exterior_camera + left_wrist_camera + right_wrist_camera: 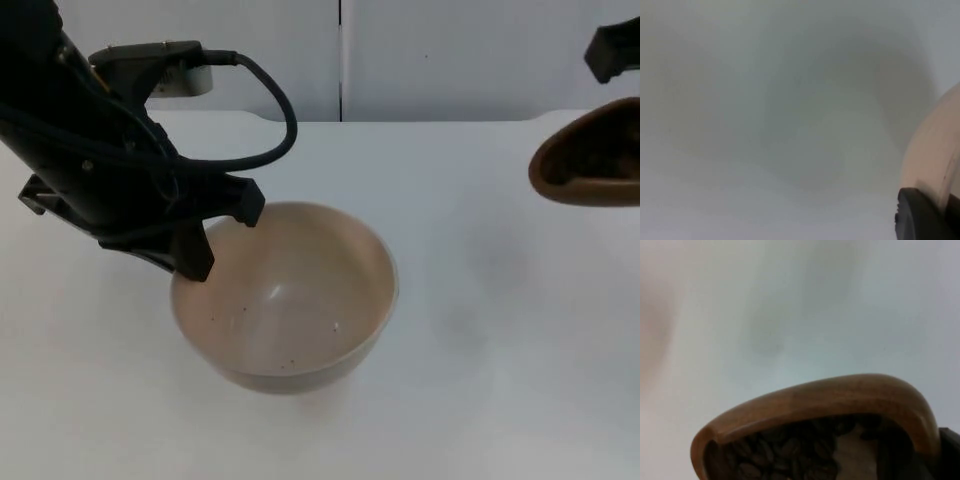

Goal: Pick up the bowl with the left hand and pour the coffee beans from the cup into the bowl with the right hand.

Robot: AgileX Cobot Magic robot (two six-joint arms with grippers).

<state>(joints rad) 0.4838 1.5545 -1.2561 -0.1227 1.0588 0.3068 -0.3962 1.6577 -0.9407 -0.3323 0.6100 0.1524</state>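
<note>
Here the white table top spreads out to the grey partition wall at its far edge. Held above it, left of the middle, is the round beige ceramic bowl, wide and deep, with a few dark specks on its pale inner wall and its shadow on the table below. The left gripper comes in from the upper left and grips the bowl's left rim, one finger inside and one outside; in the left wrist view the bowl's beige outer wall curves up beside a black fingertip. At the right edge of the top view, well apart from the bowl, is the brown wooden cup, tilted with its mouth towards the camera. The right wrist view shows its thick, smooth rim and dark coffee beans inside. The right gripper is above the cup; its fingers grip it.
</note>
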